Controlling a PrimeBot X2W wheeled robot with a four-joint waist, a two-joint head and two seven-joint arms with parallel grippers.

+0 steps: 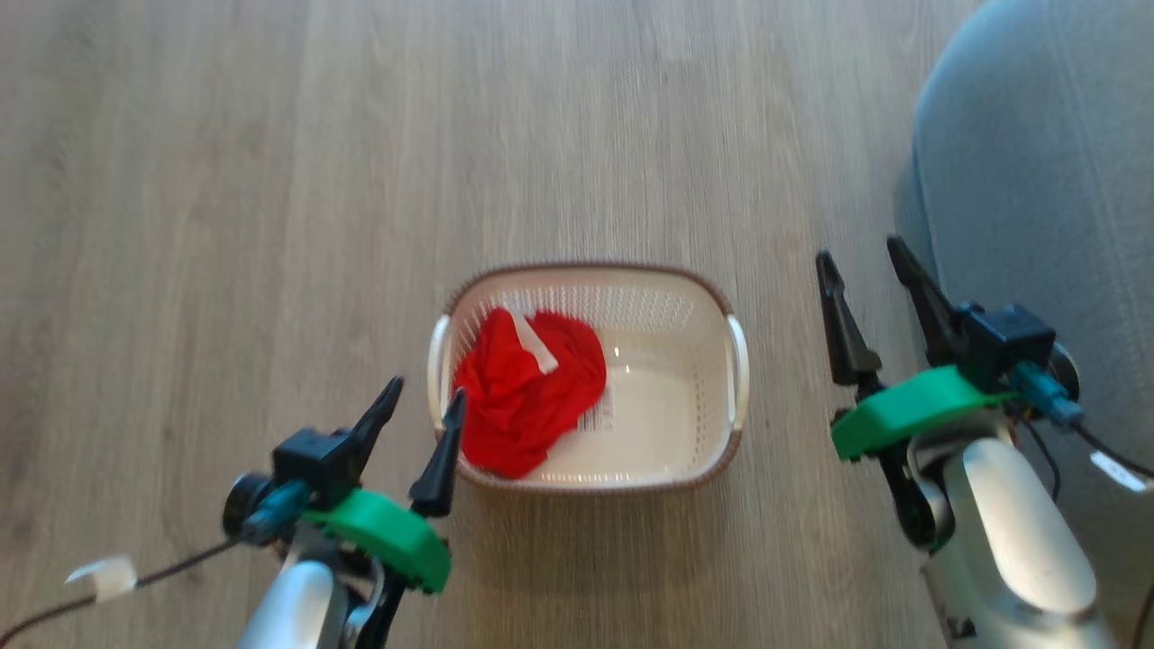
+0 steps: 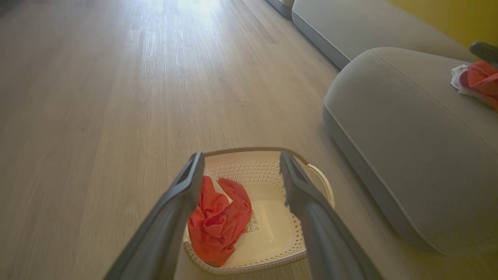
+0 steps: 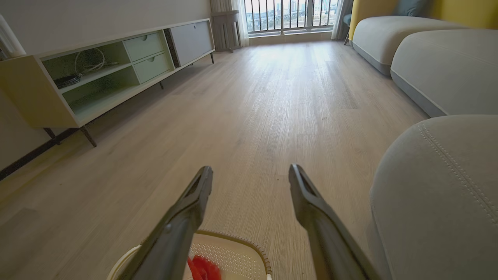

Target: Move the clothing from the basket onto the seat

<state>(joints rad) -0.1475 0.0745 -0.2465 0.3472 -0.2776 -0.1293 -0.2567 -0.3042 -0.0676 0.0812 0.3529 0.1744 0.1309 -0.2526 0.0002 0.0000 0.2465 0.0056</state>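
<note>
From the head view, the basket point(image 1: 590, 482) sits on the wood floor point(image 1: 225, 180), with the red clothing point(image 1: 527, 397) bunched in its left half. The left gripper point(image 1: 426, 390) hangs by the basket's left handle, jaws spread and empty. The right gripper point(image 1: 860, 250) is off to the right near the grey seat point(image 1: 1037, 162), jaws likewise apart and holding nothing.

The left wrist view looks down on the clothing in the basket, and a second red and white garment point(image 2: 480, 79) lies on the seat.

The right wrist view has the basket's rim low down, the seat's stitched corner at right and a sideboard point(image 3: 97, 74) along the wall.
</note>
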